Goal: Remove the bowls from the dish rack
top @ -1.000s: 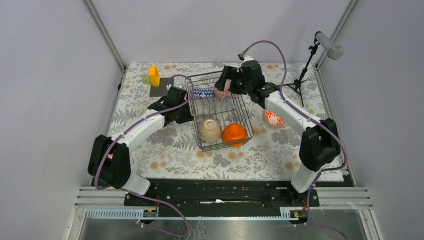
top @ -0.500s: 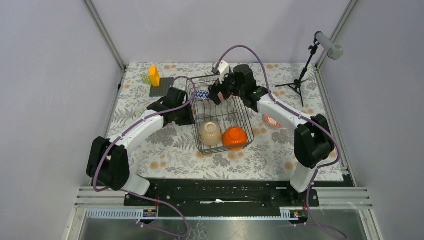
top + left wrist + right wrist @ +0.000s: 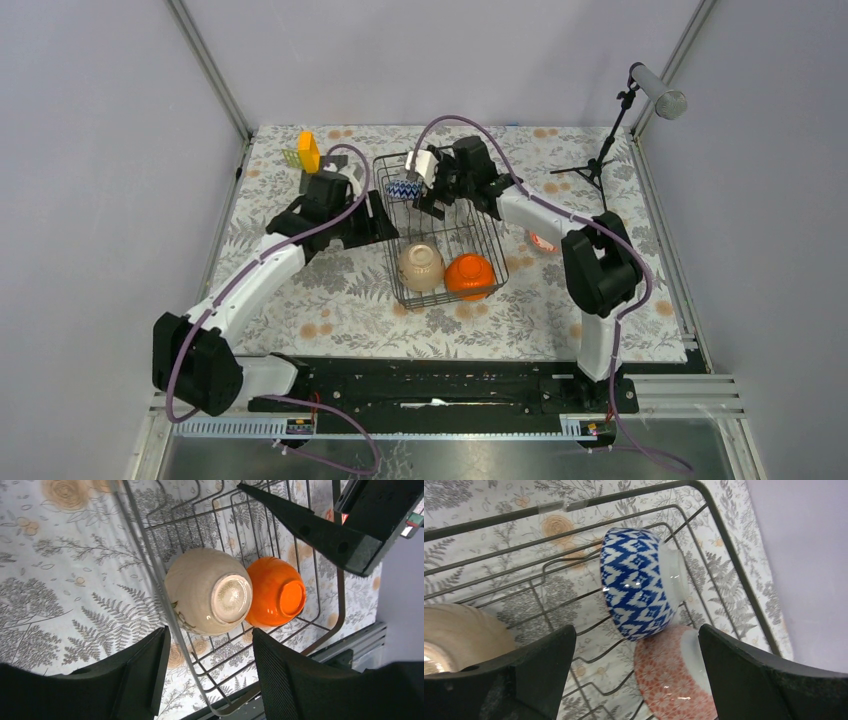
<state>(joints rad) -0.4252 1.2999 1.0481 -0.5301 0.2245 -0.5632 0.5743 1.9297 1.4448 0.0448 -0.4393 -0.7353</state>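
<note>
Far left: left gripper [image 3: 211,639] released, holding nothing, jaws either side of the rack [image 3: 455,225] rim on the table [image 3: 300,290]. Risk there: snagging that wire on lifting away, jolting the rack and rolling the beige bowl [image 3: 207,597] against the orange bowl [image 3: 275,597], both upside down, side by side at the near end.

Further right, at the far end: blue bowl [image 3: 639,585] on edge among the wires, pink bowl [image 3: 674,680] just beside it. Right gripper [image 3: 638,630] spread wide, empty, hovering over the blue one. Likely to go wrong: closing on the glossy curved wall and squeezing it out sideways, or catching a finger on a wire or on the pink bowl.

Far right: red-white bowl [image 3: 541,240] already on the table, half hidden by the arm. Could get knocked by the elbow on the carry-out.
</note>
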